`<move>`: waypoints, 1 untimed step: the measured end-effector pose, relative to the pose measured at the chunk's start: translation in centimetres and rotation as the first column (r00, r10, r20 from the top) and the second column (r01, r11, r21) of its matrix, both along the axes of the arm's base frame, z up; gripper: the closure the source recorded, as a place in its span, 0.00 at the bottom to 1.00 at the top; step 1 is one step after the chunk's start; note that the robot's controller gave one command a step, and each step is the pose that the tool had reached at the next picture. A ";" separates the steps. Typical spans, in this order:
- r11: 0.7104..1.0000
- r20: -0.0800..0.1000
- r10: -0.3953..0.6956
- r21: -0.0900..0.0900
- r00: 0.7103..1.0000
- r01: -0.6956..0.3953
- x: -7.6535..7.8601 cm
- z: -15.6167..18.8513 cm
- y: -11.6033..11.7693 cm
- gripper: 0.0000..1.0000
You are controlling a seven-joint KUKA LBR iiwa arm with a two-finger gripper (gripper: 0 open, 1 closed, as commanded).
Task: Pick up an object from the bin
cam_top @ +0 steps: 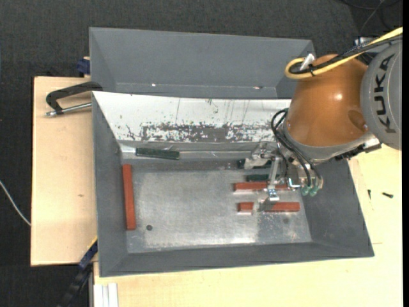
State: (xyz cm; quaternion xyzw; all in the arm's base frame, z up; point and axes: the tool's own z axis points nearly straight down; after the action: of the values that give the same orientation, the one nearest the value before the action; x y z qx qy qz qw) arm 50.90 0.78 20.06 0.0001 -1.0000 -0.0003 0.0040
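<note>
My gripper [272, 190] hangs low over the right part of the bin floor, under the orange wrist cover. A short red bar [249, 187] lies just to its left. Below it lie a small red piece [245, 207] and a longer red piece [283, 206], one on each side of the gripper's tip; whether they are one bar partly hidden by the gripper I cannot tell. A small dark green thing [254, 163] sits at the back wall just above the gripper.
A long red stick [129, 197] lies along the left wall. A dark marker-like rod [157, 152] rests at the back left. A tiny dark speck [149, 228] sits near the front left. The arm and cables cover the bin's right back corner.
</note>
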 end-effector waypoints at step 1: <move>1.000 0.009 0.000 0.000 1.000 0.000 0.2 0.4 0.0 0.00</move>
State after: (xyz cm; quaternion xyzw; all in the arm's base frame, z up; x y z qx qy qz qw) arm 51.08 0.79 20.47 -0.0001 -1.0000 -0.0004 -0.0005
